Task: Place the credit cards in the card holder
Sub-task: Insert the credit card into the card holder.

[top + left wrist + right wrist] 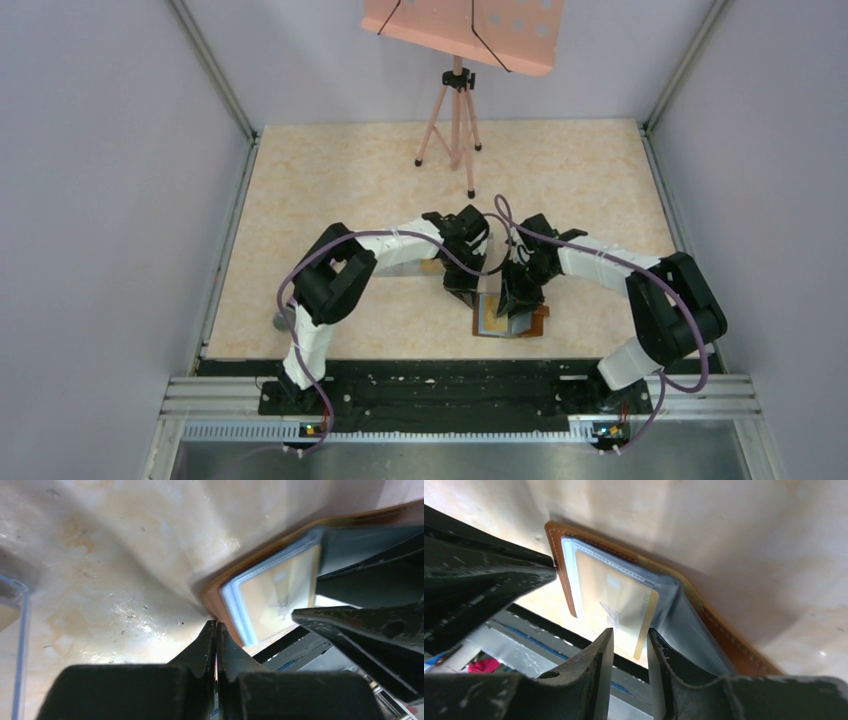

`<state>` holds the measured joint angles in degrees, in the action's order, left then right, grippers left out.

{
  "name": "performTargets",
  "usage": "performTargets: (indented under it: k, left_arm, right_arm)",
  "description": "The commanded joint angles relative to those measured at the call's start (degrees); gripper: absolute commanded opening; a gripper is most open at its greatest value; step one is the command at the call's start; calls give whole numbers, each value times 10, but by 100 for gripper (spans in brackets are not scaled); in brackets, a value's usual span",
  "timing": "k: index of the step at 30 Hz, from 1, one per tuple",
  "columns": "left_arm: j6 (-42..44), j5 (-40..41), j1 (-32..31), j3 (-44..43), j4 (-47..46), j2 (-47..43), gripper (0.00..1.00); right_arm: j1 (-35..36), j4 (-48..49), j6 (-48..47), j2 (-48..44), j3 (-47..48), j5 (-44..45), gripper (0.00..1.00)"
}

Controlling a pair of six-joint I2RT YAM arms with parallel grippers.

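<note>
So, the card holder (540, 324) is lying open on the marbled tabletop (350, 170), near the front edge and a bit right of centre. Both arms are bent in over it. It's brown leather with pale stitching round the rim and clear pockets inside.

One orange-yellow credit card (616, 600) sits partway in the clear pocket on one half, with its free end sticking out toward the fold.

The right gripper (630, 636) is right at that free end. Its claw is partly apart, with a narrow gap between the two black fingers, and the card's corner shows in that gap. I can't tell from the wrist view whether either finger is actually touching the card.

The left gripper (216, 629) has its claw squeezed fully together with nothing between. The tips are right at the brown corner of the holder, though whether they press on it I can't say.

As for writing, there's a dark logo-ish mark in the middle of the card and a line of print along its short edge. Both are too blurry to read.

The edge of a clear plastic box (20, 630) shows off to the side in the left wrist view.
</note>
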<state>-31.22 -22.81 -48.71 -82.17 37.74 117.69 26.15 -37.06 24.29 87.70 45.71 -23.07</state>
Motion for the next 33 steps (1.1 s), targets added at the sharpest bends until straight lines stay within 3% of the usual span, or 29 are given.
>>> performTargets:
  k: [1, 4, 6, 10, 16, 22, 33]
  left_arm:
    - [18, 32, -2, -42, 27, -14, 3]
    - [21, 67, 2, -41, 46, -38, 10]
    - [20, 81, 7, -34, 49, -57, 21]
    - [4, 61, 19, -6, 20, -90, 34]
    - [-56, -60, 47, 65, -110, -113, 34]
    - [-100, -154, 48, 88, -199, -87, 34]
    - [-104, -154, 41, 96, -198, -47, 40]
  right_arm:
    - [17, 71, 49, 10, 0, -64, 29]
    - [21, 84, 58, 17, 2, -68, 28]
    - [23, 88, 58, 22, 7, -68, 27]
    - [26, 97, 57, 28, 13, -74, 29]
    - [25, 78, 49, 17, 25, -63, 32]
    - [25, 28, 28, -12, 24, -22, 25]
    - [25, 24, 27, -3, -6, 22, 4]
